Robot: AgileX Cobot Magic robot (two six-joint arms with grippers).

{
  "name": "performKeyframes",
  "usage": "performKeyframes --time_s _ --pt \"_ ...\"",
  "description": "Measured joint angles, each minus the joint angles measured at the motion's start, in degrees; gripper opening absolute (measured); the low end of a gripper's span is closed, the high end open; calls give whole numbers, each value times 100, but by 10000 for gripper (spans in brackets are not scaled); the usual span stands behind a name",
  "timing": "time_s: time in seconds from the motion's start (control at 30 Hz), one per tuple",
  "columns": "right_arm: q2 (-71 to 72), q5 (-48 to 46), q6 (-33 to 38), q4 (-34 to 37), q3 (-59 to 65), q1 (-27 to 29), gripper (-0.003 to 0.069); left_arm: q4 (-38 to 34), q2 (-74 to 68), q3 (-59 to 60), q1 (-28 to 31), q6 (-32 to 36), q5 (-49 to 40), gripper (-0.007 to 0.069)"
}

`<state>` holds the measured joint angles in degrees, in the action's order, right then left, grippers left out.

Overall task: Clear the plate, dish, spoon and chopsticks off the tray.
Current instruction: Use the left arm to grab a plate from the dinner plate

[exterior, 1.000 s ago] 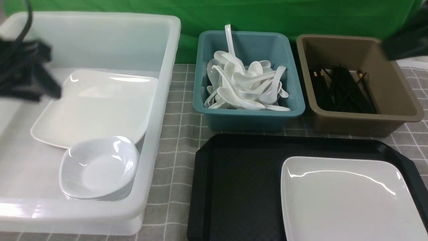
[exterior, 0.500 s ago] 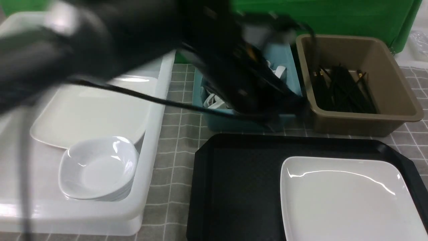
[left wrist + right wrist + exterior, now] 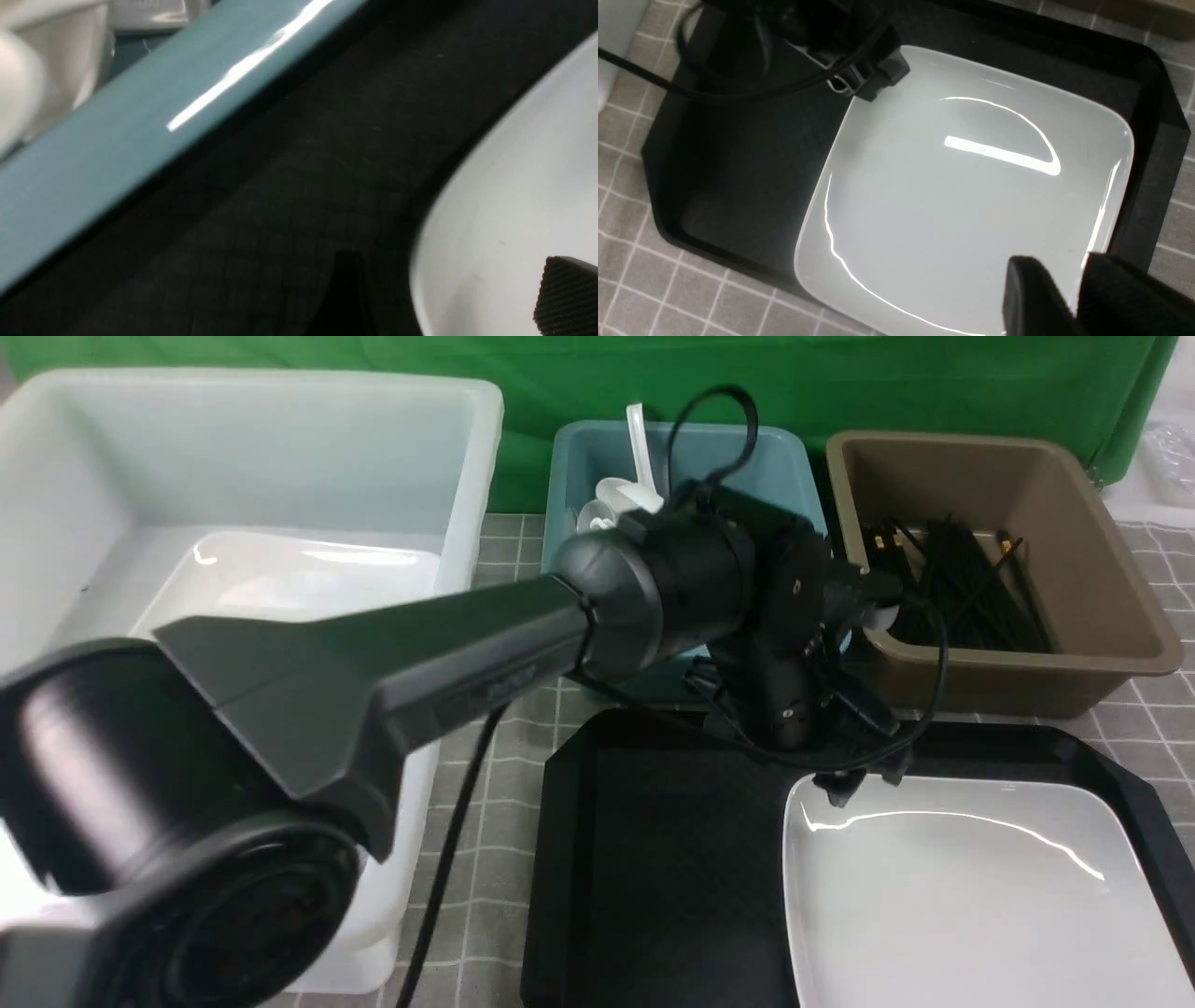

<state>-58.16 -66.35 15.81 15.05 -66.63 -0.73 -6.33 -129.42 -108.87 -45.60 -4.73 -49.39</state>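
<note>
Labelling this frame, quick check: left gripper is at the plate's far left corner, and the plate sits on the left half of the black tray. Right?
One thing is off. The plate sits on the right half of the tray, not the left, as the front view shows. The left gripper is at the plate's far left corner, as you said.

In the front view the left arm (image 3: pixel 392 663) covers much of the white tub (image 3: pixel 280 383) and most spoons (image 3: pixel 621 495) in the teal tub (image 3: pixel 579 457), and the picture's edge cuts off the near side of the plate (image 3: pixel 971 896) and tray (image 3: pixel 653 859). The left wrist view is blurred, and only the two fingertips (image 3: pixel 567 294) of the left tool (image 3: pixel 864 782) show, at its bottom edge and lower right corner. The right tool (image 3: pixel 1071 275) is cut by its own view's edge, so its grip cannot be told.
</note>
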Motion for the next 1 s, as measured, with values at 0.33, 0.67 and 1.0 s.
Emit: performKeyframes --time_s 0.33,0.67,1.0 --pt "0 92 6 5 0 0 197 -135 -375 -38 0 74 269 451" --pt "0 226 6 29 0 0 197 -558 -386 -65 54 105 159 204" --pt "0 238 10 41 0 0 197 -934 684 -98 596 436 -818 63"
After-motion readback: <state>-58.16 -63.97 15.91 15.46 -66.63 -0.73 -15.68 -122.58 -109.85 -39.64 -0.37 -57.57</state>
